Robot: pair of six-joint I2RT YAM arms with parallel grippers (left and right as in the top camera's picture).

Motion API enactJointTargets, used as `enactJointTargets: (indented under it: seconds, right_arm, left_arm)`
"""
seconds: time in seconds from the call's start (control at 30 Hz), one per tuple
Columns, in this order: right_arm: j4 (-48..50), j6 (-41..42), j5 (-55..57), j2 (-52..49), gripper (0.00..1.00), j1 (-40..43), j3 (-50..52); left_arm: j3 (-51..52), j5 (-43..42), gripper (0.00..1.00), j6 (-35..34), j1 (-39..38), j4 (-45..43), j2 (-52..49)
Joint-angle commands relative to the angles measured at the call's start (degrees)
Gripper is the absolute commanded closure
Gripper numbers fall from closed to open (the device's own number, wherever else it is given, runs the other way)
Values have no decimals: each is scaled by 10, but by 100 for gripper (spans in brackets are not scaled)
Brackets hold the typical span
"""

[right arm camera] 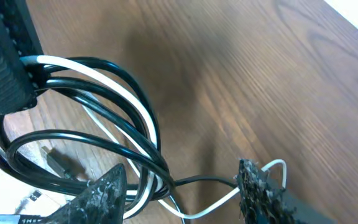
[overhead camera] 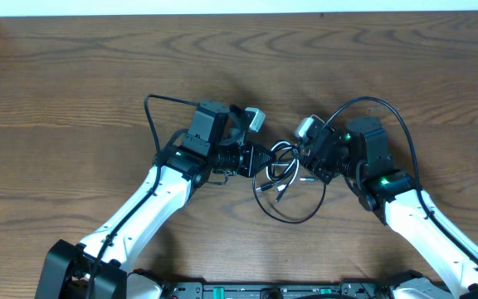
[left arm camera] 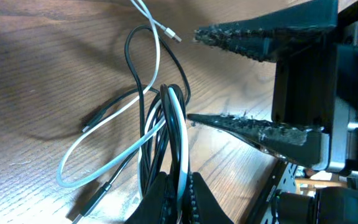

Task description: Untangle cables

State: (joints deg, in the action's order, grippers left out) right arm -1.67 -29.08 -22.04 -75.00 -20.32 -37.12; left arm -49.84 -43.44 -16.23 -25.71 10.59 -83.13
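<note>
The left pincer (left arm camera: 178,188) is pressed together on a bundle of strands. Several turns of the black cable (left arm camera: 131,59) and one run of the white cable (left arm camera: 180,134) pass side by side between its fingers and rise clear of the bench (overhead camera: 73,100).

The right pincer (right arm camera: 180,174) is spread. Its two textured fingers (right arm camera: 104,194) stand well apart and clamp nothing. In the right wrist view, a black strand and a white strand cross the gap between those fingers. A short white curl sits at the tip of the right-hand finger; whether it touches that finger cannot be told.

In the overhead view, the two pincers face each other at mid-bench, the left pincer on the left and the right pincer on the right. They are near one another, with the tangle between them.

Outward from the left pincer's grip, the black cable forms a tall narrow loop, and the white cable crosses it. The white cable ends in a small white plug (left arm camera: 174,37), which is near one finger of the right pincer. A wide white loop hangs above the bench beside the bundle. Two black plug ends (left arm camera: 95,119) hang above the bench next to that loop.

In the overhead view, a large black loop lies on the near side of both pincers.
</note>
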Motion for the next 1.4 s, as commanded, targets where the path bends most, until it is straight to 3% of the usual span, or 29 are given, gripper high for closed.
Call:
enactJointTargets:
  seconds: [0.0,0.33,0.4,0.57,0.7,0.77,0.83,0.97,1.1,1.13,1.2,1.23,1.37]
  right_arm:
    - [-2,-16,-16,0,47,-3,-3]
    - [-10,-16,-58,0,52,-3,-3]
    - [-10,-16,-71,0,60,-3,-3]
    - [-26,-12,-75,0,99,-3,-3]
    - [-40,-4,-72,0,99,-3,-3]
    - [-38,80,-16,0,99,-3,-3]
    - [-40,174,77,0,99,5,-3]
    - [-82,402,294,0,99,46,-3]
    - [-99,453,288,0,98,76,-3]
    - [-96,458,275,0,91,77,-3]
    - [-81,457,223,0,67,76,-3]
    - [-65,422,168,0,62,76,-3]
    - [-26,292,28,0,59,75,-3]
  left_arm:
    - [1,-43,93,10,2,-6,9]
    - [1,-60,93,10,2,-8,9]
    - [1,-72,92,10,2,-10,9]
    - [1,-64,92,10,3,-21,8]
    - [1,23,93,10,3,-16,8]
    - [1,123,93,10,3,-8,8]
    - [1,169,92,10,3,-3,8]
    - [1,176,92,10,3,-1,8]
    - [1,175,93,9,3,1,8]
    - [1,170,92,9,3,1,8]
    - [1,148,92,9,2,1,8]
    - [1,130,93,10,2,1,8]
    - [1,123,92,10,2,0,9]
